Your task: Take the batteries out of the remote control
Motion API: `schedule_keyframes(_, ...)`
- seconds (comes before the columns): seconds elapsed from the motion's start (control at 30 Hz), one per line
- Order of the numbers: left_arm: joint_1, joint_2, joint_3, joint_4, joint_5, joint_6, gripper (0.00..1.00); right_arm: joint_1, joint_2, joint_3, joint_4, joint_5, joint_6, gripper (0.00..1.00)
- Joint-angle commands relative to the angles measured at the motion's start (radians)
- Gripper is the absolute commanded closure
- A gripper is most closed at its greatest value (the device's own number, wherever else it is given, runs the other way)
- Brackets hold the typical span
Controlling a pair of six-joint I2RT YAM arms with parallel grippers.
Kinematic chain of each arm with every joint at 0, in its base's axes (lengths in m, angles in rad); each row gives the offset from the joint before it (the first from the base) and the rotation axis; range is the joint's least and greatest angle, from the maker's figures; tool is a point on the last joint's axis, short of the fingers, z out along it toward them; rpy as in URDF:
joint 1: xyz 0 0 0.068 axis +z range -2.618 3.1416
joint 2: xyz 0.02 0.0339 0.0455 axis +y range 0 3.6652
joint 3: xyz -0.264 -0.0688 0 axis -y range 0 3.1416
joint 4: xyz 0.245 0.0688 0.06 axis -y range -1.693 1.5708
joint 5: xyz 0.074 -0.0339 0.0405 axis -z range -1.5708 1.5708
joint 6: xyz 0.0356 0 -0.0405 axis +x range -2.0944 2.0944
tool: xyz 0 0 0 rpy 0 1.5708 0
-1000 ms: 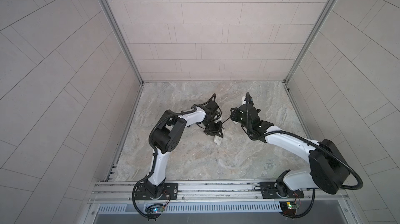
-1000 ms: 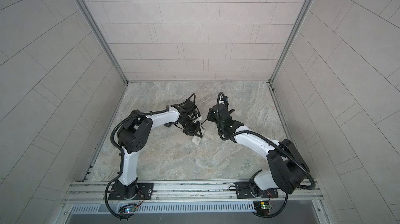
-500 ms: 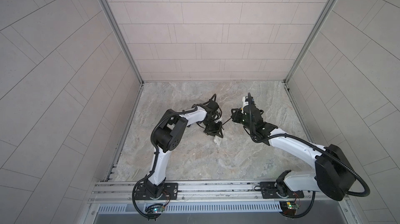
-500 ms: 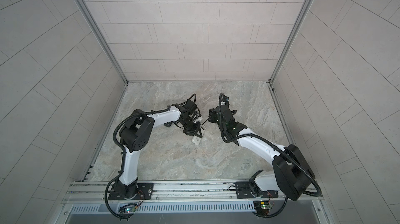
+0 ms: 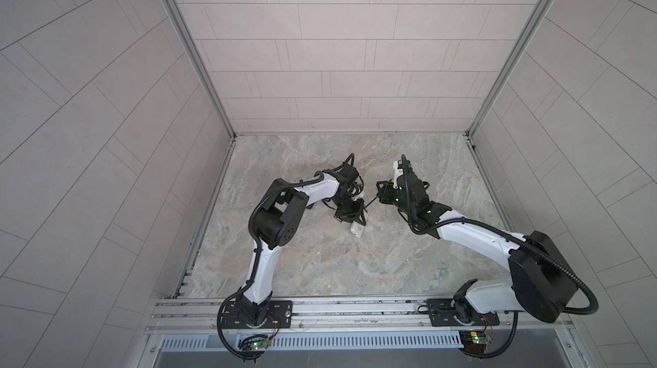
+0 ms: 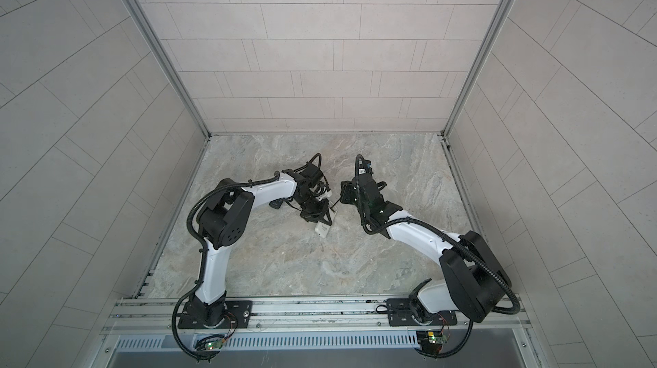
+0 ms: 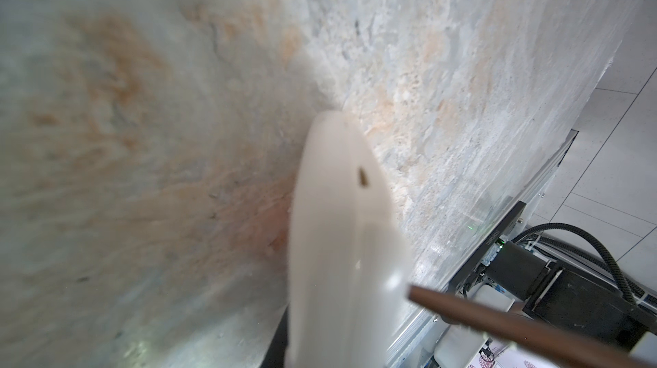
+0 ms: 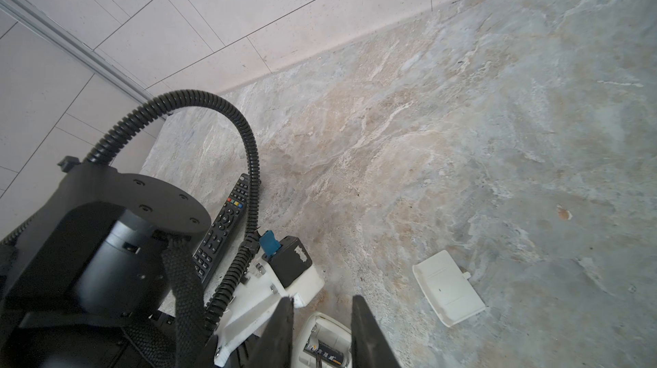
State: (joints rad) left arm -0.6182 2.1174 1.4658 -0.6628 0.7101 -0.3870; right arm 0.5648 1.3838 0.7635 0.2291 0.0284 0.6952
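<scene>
- We see the left gripper (image 5: pixel 350 211) clamped across the white remote (image 5: pixel 356 230). The remote's free end sticks out past the fingers and rests on the marble table (image 5: pixel 320 259).
- From the left wrist, the white remote (image 7: pixel 337 242) fills the middle of the view, running straight out from the hand with its tip down on the table.
- The right gripper (image 5: pixel 382 196) sits just beside the left one, pointing at it. Its fingers are drawn close on a screwdriver (image 5: pixel 371 202), whose thin shaft reaches from this hand to the remote in the left hand.
- The same shaft (image 7: pixel 515 327) shows in the left wrist view, slanting in towards the remote's side. We cannot tell whether the tip touches it.
- The right wrist view shows only a narrow gap between the right gripper's (image 8: pixel 323 298) black fingers (image 8: pixel 284 330). Through that gap we see the remote's open compartment.
- A battery (image 8: pixel 325 351) lies inside that compartment, directly under the right hand's fingers. We cannot tell whether a second one sits beside it.
- A white cover (image 8: pixel 448 288) lies flat on the table off to one side of the right fingertips, apart from the remote.
- A black remote (image 8: pixel 222 231) lies buttons up beyond the left wrist, on the side away from the right hand.
</scene>
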Motion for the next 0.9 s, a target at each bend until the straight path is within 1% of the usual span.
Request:
schedule_keyframes(0.0, -0.009, 0.016, 0.022, -0.035, 0.024, 0.023, 0.89, 0.028, 0.013, 0.013, 0.027, 0.015, -0.045, 1.00)
schedule_keyframes(0.33, -0.008, 0.016, 0.027, -0.046, 0.049, 0.022, 0.89, 0.068, 0.038, -0.050, 0.224, -0.021, -0.111, 1.00)
schedule_keyframes(0.57, -0.009, 0.011, 0.026, -0.032, 0.082, 0.004, 0.89, 0.107, 0.061, -0.079, 0.296, -0.024, -0.174, 1.00)
schedule_keyframes(0.67, -0.009, 0.009, 0.024, -0.019, 0.091, -0.010, 0.89, 0.129, 0.068, -0.069, 0.277, -0.004, -0.208, 1.00)
schedule_keyframes(0.73, -0.008, 0.006, 0.023, -0.019, 0.083, -0.013, 0.90, 0.132, 0.067, -0.064, 0.262, 0.011, -0.209, 1.00)
schedule_keyframes(0.87, -0.006, -0.002, 0.018, -0.023, 0.047, -0.017, 0.90, 0.150, 0.036, -0.064, 0.217, 0.092, -0.234, 1.00)
